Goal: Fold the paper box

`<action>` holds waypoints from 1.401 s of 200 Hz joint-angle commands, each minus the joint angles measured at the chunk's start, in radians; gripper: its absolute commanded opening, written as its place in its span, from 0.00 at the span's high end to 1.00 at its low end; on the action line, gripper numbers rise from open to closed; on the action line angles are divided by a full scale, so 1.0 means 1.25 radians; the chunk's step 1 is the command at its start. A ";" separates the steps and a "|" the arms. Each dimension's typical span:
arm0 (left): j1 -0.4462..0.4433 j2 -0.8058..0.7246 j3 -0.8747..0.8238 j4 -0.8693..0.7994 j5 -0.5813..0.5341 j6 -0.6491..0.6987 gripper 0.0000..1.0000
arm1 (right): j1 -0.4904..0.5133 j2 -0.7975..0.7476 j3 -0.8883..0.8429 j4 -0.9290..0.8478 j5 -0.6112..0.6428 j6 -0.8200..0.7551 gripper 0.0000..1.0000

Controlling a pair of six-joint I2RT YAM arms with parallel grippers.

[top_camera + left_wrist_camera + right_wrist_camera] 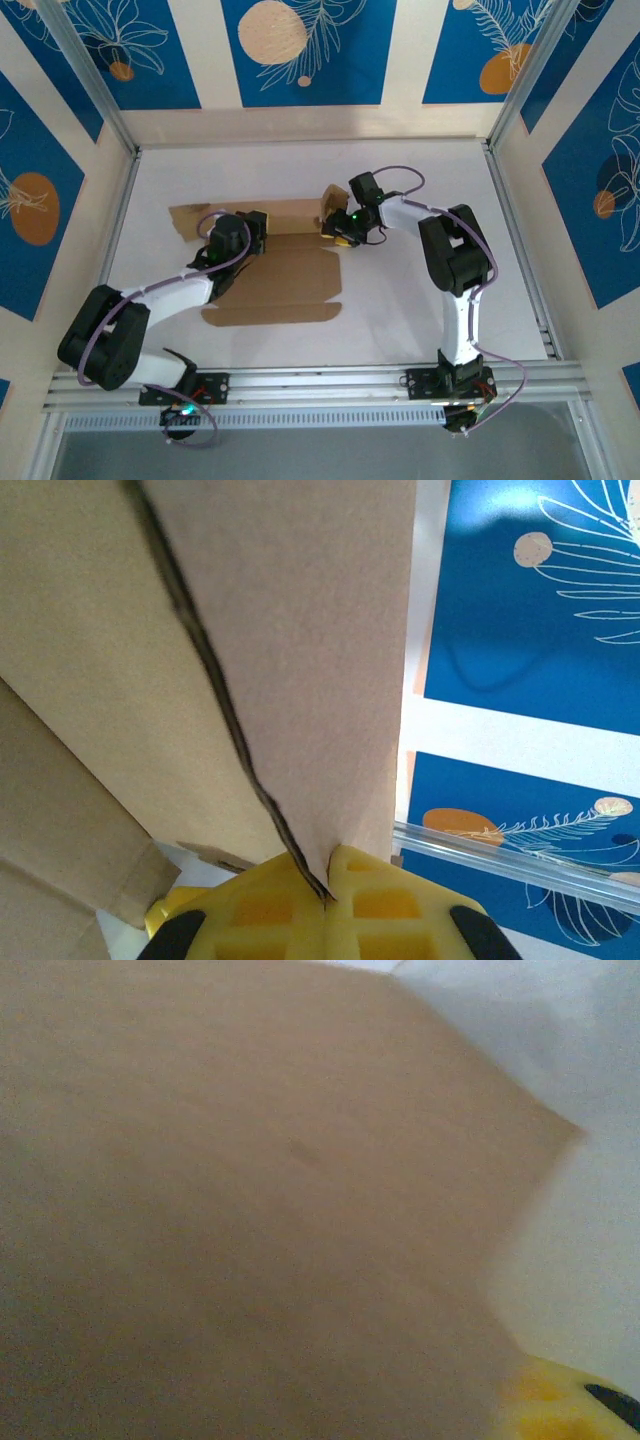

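Currently the paper box (275, 285) lies mostly flat on the white counter (420, 330). Its big panel is the near part, w/ a narrower back strip (295, 215) along the far edge.

At the box's left end a small tab (183, 220) sticks out flat, untouched. Just right of that, over the box's back-left part, sits the left claw (250, 232). Its wrist cam shows the yellow fingers (380, 900) pressed together, w/ a cardboard wall's edge running down into the seam between them, so I read it as clamped on the box wall.

At the box's back-right corner a side flap (330, 205) stands up, and the right claw (345, 232) is right against it. On the right wrist cam the cardboard is v. close and blurred, w/ one yellow finger (555, 1405) beside it. That claw is partly open; can't tell if it holds anything.

Step in hand, prob.: hold the raised back wall still and tuck the right side flap in. To do it well:
- Left claw holds the wall steady on its crease, no twisting, so the box doesn't slide.
- Right claw pushes the flap low, near its crease, toward the box centre. Pushing at the tip risks buckling the thin board.
- Go slow, and check the flap sits square to the wall before letting go.
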 commanded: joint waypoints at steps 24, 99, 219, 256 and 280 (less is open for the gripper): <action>-0.007 0.024 0.000 -0.087 0.014 -0.025 1.00 | -0.017 -0.042 -0.061 0.146 -0.132 0.086 0.51; -0.008 -0.019 0.054 -0.203 -0.002 -0.020 1.00 | 0.038 -0.156 -0.073 -0.016 0.359 -0.149 0.48; -0.021 -0.005 0.095 -0.258 -0.002 -0.040 1.00 | 0.117 -0.248 -0.237 0.148 0.266 -0.037 0.70; -0.022 -0.016 0.089 -0.263 -0.006 -0.041 1.00 | 0.104 -0.304 -0.264 0.137 0.373 0.004 0.68; -0.022 -0.026 0.083 -0.265 -0.007 -0.035 1.00 | 0.036 -0.342 -0.316 0.163 0.380 0.007 0.64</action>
